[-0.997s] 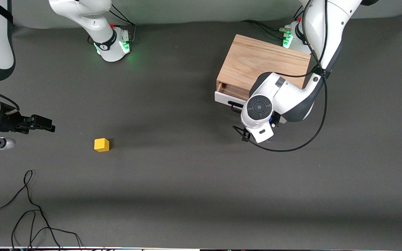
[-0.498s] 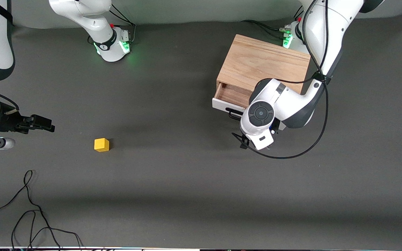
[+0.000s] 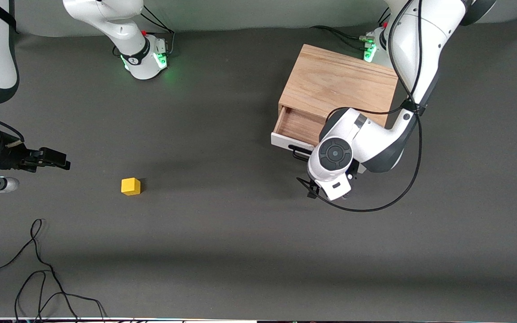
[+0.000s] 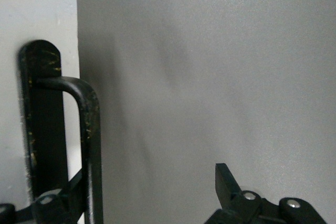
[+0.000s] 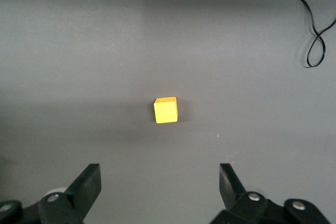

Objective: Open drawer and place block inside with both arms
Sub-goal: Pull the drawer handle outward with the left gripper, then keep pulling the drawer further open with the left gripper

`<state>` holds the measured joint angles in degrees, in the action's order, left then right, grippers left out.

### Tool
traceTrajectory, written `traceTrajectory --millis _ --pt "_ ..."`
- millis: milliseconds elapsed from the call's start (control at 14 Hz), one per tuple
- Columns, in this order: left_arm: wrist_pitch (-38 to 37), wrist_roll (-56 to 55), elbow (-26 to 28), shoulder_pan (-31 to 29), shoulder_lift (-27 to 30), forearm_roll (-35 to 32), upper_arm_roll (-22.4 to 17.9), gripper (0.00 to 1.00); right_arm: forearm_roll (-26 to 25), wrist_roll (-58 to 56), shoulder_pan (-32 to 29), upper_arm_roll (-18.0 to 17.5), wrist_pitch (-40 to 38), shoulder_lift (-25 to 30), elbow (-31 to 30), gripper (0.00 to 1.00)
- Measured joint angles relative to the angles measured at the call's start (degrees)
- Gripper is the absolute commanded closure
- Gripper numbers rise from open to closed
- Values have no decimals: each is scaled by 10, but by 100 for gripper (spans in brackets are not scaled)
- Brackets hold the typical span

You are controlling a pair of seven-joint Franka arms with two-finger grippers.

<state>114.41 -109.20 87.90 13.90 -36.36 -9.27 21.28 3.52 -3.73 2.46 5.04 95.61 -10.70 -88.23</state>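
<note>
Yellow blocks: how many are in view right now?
1. The block lies on the bare table toward the right arm's end, nearer the front camera than the drawer; part of the drawer's inside is hidden.

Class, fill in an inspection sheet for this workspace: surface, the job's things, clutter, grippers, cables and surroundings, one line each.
Surface: dark grey table, matte, no spills seen.
Job's things: drawer partly pulled out of the wooden box, its wooden interior showing, nothing seen inside; block lies alone on the table toward the right arm's end, upright.
Clutter: nothing seen.
Grippers: left gripper at the black bar handle, open, one finger hooked past the bar; right gripper open, hanging over the table near the block, holding nothing.
Cables: loose black cable looped on the table, nearer the camera than the block; another cable hangs from the left arm.
Surroundings: green-lit arm base; pale backdrop along the table's edge.
</note>
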Motion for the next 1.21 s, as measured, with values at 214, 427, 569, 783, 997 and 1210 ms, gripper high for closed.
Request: traceTrajectory --millis 214,427,569,783,997,1210 --pt "16 3 -15 0 -5 -5 -1 0 0 0 0 0 0 0 0 0" --pt "33 6 -21 0 -5 -12 -1 0 0 0 0 1 0 1 0 0" --pt "41 8 -22 0 -5 -15 -1 0 0 0 0 1 0 2 0 0" --pt "46 11 -23 0 -7 -17 -1 0 0 0 0 1 0 2 0 0" --pt "47 11 -25 4 -12 -31 0 0 0 0 0 1 0 2 0 0" --pt "44 12 -29 5 -16 -35 0 0 0 0 0 1 0 2 1 0"
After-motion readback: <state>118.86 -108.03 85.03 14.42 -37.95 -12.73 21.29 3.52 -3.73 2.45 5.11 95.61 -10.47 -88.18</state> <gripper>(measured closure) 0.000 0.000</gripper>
